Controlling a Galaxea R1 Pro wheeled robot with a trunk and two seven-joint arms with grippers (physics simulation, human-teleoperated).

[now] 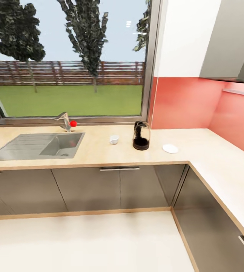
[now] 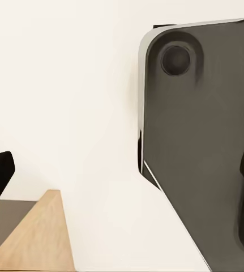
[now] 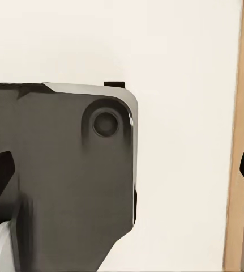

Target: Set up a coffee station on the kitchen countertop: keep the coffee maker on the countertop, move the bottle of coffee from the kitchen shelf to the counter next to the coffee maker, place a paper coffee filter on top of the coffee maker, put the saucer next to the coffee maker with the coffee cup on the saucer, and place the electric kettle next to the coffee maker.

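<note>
The kitchen countertop point(image 1: 99, 153) runs below a window and turns a corner at the right. On it stand the small white coffee cup point(image 1: 114, 139), the glass electric kettle point(image 1: 141, 135) with its dark lower half, and the white saucer point(image 1: 170, 148), in a row and apart from each other. The coffee maker, the bottle of coffee and the paper coffee filter are out of view. In the left wrist view my left gripper point(image 2: 123, 175) is open over pale floor with nothing between its fingers. The right gripper point(image 3: 123, 170) is open and empty too.
A steel sink point(image 1: 16, 149) with a faucet point(image 1: 64, 121) and a small red ball point(image 1: 73, 123) sits at the counter's left. Grey cabinet fronts point(image 1: 99, 187) stand below, a wall cabinet point(image 1: 231, 37) hangs at the upper right. A dark grey panel point(image 2: 206, 141) lies under both wrists.
</note>
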